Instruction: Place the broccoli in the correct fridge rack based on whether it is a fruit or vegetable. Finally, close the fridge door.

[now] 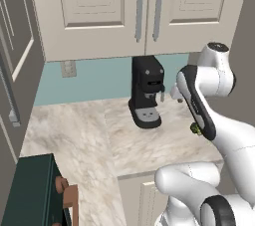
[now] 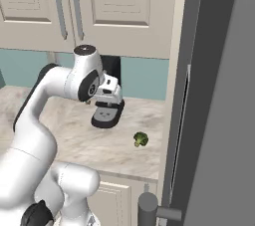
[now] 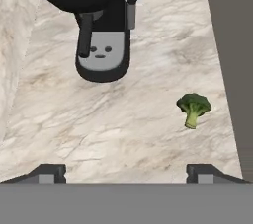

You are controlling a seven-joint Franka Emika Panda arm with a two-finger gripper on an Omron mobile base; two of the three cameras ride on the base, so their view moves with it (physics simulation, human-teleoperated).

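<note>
The broccoli [image 3: 193, 109] lies on the marble counter [image 3: 123, 124], to the right of the coffee machine [image 3: 101, 25] and nearer the counter's front edge, close to the grey side wall [image 3: 232, 60]. Nothing touches it. The gripper [image 3: 126, 173] hangs above the counter, short of the machine, its jaws spread wide and holding nothing.

The broccoli [image 3: 193, 108] at the right of the hand view is dark green with a light green stem. The counter [image 3: 123, 129] under it is cream with brown wavy lines. The coffee machine [image 3: 101, 20] at the top is black with a grey tray. The wall [image 1: 94, 78] is soft blue-green. The cupboards [image 1: 134, 11] are cream.
</note>
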